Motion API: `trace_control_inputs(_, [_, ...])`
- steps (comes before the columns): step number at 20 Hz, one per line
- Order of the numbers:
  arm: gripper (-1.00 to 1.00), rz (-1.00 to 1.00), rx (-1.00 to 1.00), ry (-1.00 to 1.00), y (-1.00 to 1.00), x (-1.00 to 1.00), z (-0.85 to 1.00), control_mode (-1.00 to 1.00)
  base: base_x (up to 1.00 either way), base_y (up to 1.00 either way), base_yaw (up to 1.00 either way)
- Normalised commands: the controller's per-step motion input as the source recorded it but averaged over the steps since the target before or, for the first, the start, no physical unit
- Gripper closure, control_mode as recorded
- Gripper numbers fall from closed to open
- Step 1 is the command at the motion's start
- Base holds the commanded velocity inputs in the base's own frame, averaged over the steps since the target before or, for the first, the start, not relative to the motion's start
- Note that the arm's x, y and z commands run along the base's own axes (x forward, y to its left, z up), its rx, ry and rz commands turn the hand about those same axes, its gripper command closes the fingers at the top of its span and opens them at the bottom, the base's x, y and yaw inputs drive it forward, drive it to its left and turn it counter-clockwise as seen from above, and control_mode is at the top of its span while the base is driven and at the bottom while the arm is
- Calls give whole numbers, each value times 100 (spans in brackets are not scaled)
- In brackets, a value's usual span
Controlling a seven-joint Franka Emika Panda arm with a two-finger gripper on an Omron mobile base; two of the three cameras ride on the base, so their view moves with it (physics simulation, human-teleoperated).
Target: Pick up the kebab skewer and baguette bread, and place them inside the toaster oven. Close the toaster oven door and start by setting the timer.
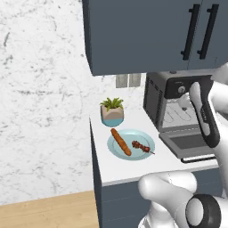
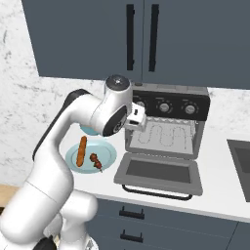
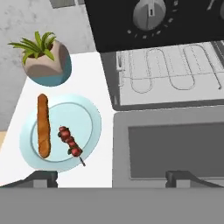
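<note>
The gripper (image 3: 111, 177) hangs wide and empty; the baguette bread (image 3: 42, 125) and the kebab skewer (image 3: 70, 142) lie on the plate (image 3: 89, 127) near the worktop's (image 3: 96, 78) left front corner.

Arm bent forward at elbow; claw (image 3: 111, 177) pointing down, jaws spread wide, holding nothing.

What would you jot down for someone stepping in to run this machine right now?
Claw: open, holding nothing, hovering above the counter in front of the oven.
Baguette bread and kebab skewer: side by side on the light blue plate, left of the toaster oven.
Toaster oven door: folded down, open; wire rack bare.
Done: door is open.
Left: put both foods inside, shut the door, set the timer.
</note>
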Motion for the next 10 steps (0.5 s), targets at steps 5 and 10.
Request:
trace_control_inputs(5, [-100,0,0,-18,-92,-3,-33,-100,0,0,0])
trace_control_inputs(10, [-100,0,0,-15,-55,5,-34,-100,0,0,0])
